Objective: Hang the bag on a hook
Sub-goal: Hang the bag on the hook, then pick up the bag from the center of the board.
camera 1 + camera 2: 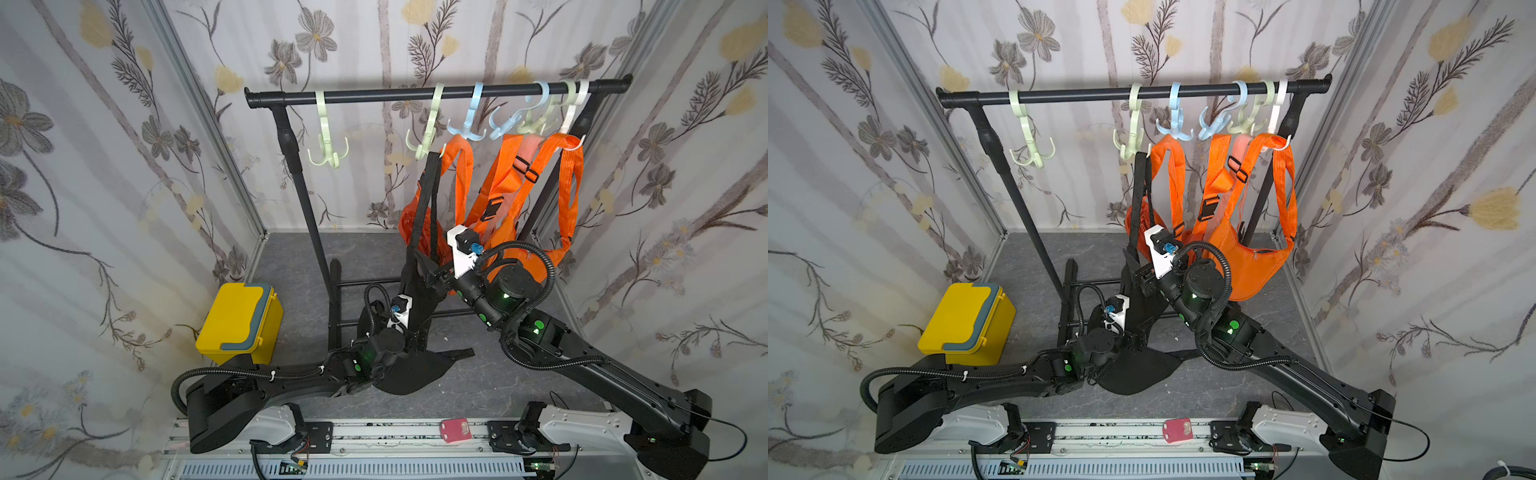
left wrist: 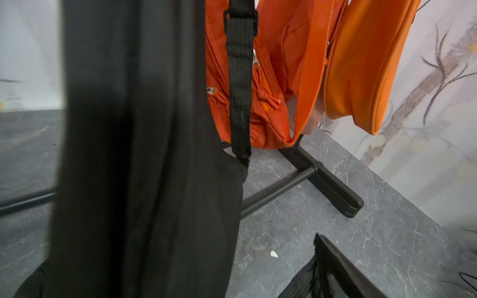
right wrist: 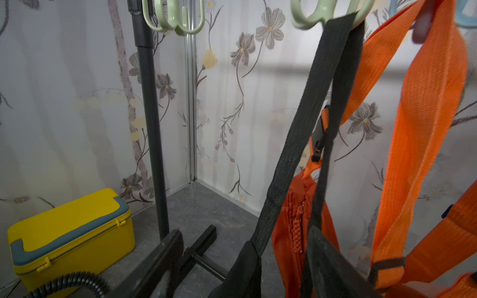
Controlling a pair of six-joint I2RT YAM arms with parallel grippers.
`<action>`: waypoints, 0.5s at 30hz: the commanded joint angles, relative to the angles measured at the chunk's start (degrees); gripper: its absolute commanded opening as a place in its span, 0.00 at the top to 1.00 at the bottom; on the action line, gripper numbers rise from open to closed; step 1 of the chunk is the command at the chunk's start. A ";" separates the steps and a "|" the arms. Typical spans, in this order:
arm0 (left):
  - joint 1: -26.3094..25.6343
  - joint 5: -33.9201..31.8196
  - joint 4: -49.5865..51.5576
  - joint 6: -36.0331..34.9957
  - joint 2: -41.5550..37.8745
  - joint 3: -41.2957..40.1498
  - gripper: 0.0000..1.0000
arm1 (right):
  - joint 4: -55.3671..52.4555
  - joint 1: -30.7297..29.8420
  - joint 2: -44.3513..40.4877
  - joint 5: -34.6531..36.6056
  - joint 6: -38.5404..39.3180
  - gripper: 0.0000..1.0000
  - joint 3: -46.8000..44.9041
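Your two top views look down from high above the arm bases, facing the rack [image 1: 374, 95] by the back wall. Both take in the whole cell, nearly alike. Your left wrist view sits low, pressed close against the black bag [image 2: 142, 154], and faces the rack's foot [image 2: 322, 180]. Your right wrist view tilts upward along the strap [image 3: 294, 154] to a hook [image 3: 307, 22]. It shares the yellow box [image 3: 69, 232] with both top views.

Grey marbled surface [image 1: 478, 386], walled on three sides. Yellow lidded box [image 1: 239, 318] at left, near wall. Black rack's foot bars [image 1: 334, 291] at centre rear. Black bag [image 1: 411, 374]: lower body spread on surface. White fleck [image 2: 274, 255] beside it.
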State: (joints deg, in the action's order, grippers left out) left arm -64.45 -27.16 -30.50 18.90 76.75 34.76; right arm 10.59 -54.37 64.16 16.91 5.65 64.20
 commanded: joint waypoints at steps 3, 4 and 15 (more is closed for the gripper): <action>-0.96 -2.57 11.05 12.36 -3.54 -2.43 0.12 | 2.32 -1.05 2.58 -4.92 -3.97 0.23 -5.05; -1.64 -3.92 12.89 14.43 -4.41 -3.59 0.11 | 2.80 -1.39 3.41 -5.53 -4.73 0.23 -6.11; -2.39 -5.92 39.23 38.67 -19.23 -9.31 0.10 | 1.25 -1.44 13.14 -7.01 -9.75 0.19 -11.32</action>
State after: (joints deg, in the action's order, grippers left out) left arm -66.92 -32.53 -0.73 48.23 58.52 25.98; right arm 11.73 -55.86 75.75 10.85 -1.76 52.84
